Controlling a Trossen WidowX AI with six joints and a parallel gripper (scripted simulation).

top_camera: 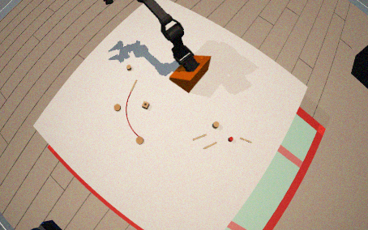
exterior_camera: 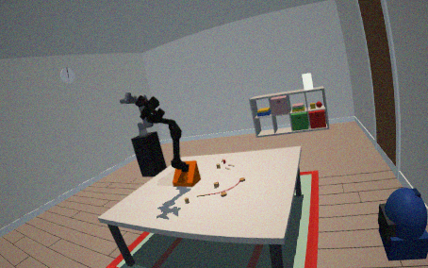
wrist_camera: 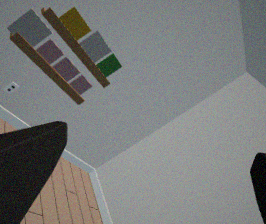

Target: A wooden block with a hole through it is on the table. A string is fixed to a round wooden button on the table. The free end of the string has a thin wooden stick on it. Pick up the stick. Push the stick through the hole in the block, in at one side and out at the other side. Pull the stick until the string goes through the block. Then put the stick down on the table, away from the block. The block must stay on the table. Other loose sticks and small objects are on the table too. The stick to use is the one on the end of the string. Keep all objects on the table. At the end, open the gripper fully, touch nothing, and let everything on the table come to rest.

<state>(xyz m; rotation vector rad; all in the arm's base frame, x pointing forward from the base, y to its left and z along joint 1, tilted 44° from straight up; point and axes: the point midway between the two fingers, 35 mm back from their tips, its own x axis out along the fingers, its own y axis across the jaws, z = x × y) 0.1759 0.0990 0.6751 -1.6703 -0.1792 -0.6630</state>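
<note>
The wooden block with a hole [top_camera: 145, 105] [exterior_camera: 216, 184] stands on the table [top_camera: 101, 162] [exterior_camera: 255, 222]. A round wooden button [top_camera: 139, 140] [exterior_camera: 242, 179] holds one end of a red string [top_camera: 126, 109]. The string curves past the block, apart from it, to the thin wooden stick [top_camera: 134, 86] [exterior_camera: 203, 195], which lies on the table. My gripper [wrist_camera: 160, 148] [exterior_camera: 123, 98] is open and empty, high up and far from the stick and block. The wrist view shows only its two dark fingers, walls, floor and a shelf with coloured bins. In the top view most of the gripper is out of frame.
A round wooden piece [top_camera: 117, 107] [exterior_camera: 223, 193] lies left of the string, and a small one [top_camera: 129, 67] [exterior_camera: 187, 200] near the stick. Farther right are another round piece [top_camera: 216, 125], a red piece [top_camera: 230, 139] and loose sticks [top_camera: 199, 138] [top_camera: 210, 145] [top_camera: 246, 140]. The arm stands on an orange base [top_camera: 190, 83] [exterior_camera: 184, 178].
</note>
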